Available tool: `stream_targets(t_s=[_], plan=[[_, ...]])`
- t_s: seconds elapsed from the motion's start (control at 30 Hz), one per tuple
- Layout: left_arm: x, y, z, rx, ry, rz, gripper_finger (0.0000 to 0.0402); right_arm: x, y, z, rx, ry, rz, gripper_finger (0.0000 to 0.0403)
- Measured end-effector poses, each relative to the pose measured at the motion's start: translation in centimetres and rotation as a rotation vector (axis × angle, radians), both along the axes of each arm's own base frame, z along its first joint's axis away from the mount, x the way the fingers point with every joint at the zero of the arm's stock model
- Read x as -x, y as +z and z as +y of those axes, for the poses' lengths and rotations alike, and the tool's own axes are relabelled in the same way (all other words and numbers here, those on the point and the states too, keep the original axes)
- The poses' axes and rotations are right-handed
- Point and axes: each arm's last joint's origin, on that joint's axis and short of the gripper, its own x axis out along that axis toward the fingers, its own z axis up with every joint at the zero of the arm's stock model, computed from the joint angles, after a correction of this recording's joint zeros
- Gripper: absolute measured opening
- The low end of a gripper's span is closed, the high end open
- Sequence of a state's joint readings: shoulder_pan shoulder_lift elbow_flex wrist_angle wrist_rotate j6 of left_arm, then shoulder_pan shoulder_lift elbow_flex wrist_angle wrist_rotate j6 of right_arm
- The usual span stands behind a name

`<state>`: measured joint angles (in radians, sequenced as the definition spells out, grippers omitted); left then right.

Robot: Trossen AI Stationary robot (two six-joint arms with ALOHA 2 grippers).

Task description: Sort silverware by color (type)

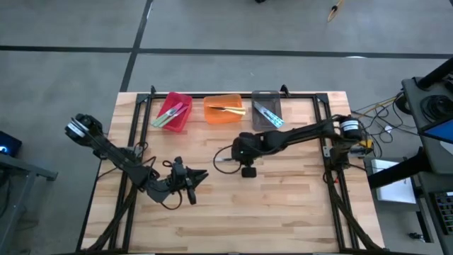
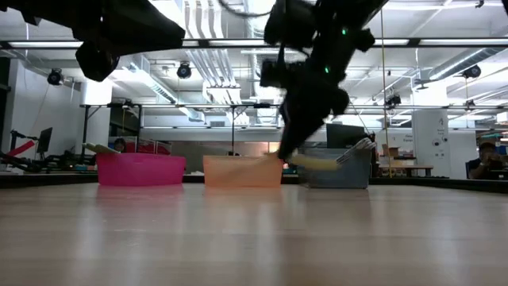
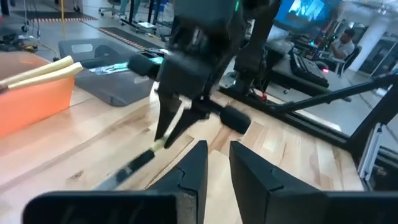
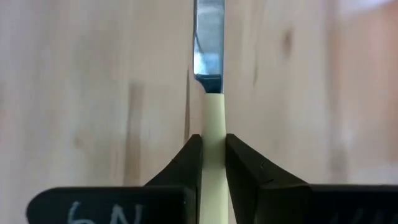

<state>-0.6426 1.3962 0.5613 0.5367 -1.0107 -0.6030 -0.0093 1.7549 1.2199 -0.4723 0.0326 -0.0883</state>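
My right gripper [image 1: 235, 156] is at mid-table, shut on a knife [image 1: 222, 160] with a pale yellow handle and a silver blade [image 4: 208, 37]. My left gripper [image 3: 217, 155] waits level above the table's near left [image 1: 200, 176]. Its fingers are a narrow gap apart with nothing between them, and they point at the right gripper [image 3: 171, 127]. Along the far edge, the red bin [image 1: 173, 112] holds green-handled silverware, the orange bin [image 1: 225, 108] pale yellow, and the grey bin [image 1: 267, 112] light blue. My right gripper pinches the knife's pale yellow handle [image 4: 214, 127] between its two fingers, a short way behind the blade. The fingers come slanting down from the table's right and cross the knife. The handle's free end [image 2: 317, 162] is off the table. Whether the blade's tip touches the table I cannot tell.
Black rails [image 1: 134, 142] run along the table's left, right [image 1: 327, 142] and far sides. Bare wood [image 1: 283, 205] lies between the grippers and the near edge. A person [image 2: 484, 159] sits in the room beyond the table.
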Motion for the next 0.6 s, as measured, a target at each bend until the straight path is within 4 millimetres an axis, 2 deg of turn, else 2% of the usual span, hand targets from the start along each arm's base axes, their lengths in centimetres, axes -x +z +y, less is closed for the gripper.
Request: stream_targets(t_s=[0.2, 0.27, 0.4, 0.6], plan=[[0.6, 1.4, 0.4, -0.063, -0.016, -0.002, 0.0083, -0.2, 3.5, 0.2, 0.000, 0.010, -0.230, 0.0035], [0.9, 1.9, 0.5, -0.075, -0.021, -0.001, 0.0099, -0.3, 4.1, 0.4, 0.002, 0.019, -0.309, 0.0035], [1.5, 2.0, 0.9, -0.104, -0.023, 0.048, 0.0133, -0.4, 4.1, 1.0, 0.035, 0.023, -0.455, 0.0035], [1.7, 1.3, 1.3, -0.173, 0.050, 0.107, 0.0163, -0.8, 4.4, 2.5, 0.272, -0.050, -0.658, 0.0035]])
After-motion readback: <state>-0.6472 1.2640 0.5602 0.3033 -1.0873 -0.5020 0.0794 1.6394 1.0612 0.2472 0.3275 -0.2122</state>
